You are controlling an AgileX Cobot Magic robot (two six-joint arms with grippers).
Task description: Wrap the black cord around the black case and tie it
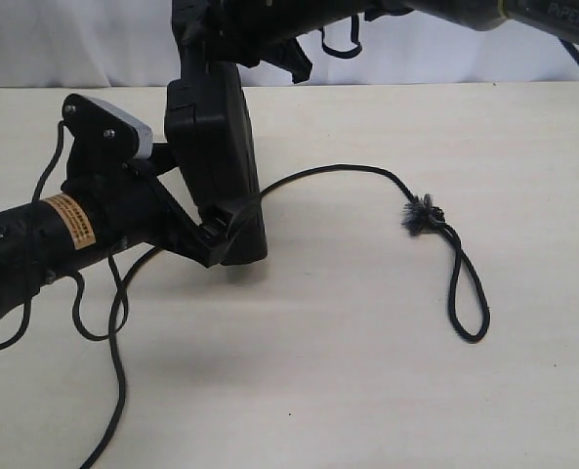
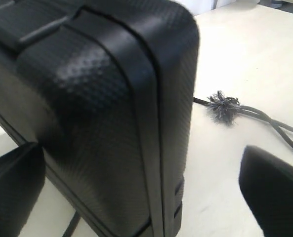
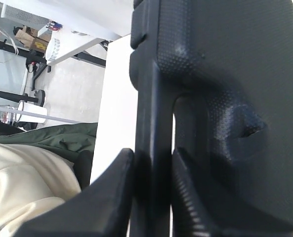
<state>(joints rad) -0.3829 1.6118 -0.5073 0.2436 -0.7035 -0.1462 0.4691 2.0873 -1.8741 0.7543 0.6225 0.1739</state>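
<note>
- Exterior view: we see the case (image 1: 211,147) held upright above the table (image 1: 367,391), left of the middle. Its top reaches up into the dark gear of the right arm.
- The cord (image 1: 348,169) lies loose on the table. It comes in from the lower left of this view and passes the case's lower corner. From there it arcs off to the right, ending in a frayed knot (image 1: 421,215) and a loop (image 1: 470,303).
- Right wrist view: the right gripper (image 3: 153,197) is clamped on a thin rim of the case, one finger on each side, holding it upright.
- Left wrist view: the left gripper (image 2: 144,190) is spread wide with the case between its fingers. Neither finger touches the case, and the gripper holds nothing.
- We see no turn of cord across the faces of the case. We cannot tell whether the cord runs under its bottom edge.
- Our judgement: the task is at an early stage. The case is raised and ready for wrapping, while all the winding and the tie are left to do.
</note>
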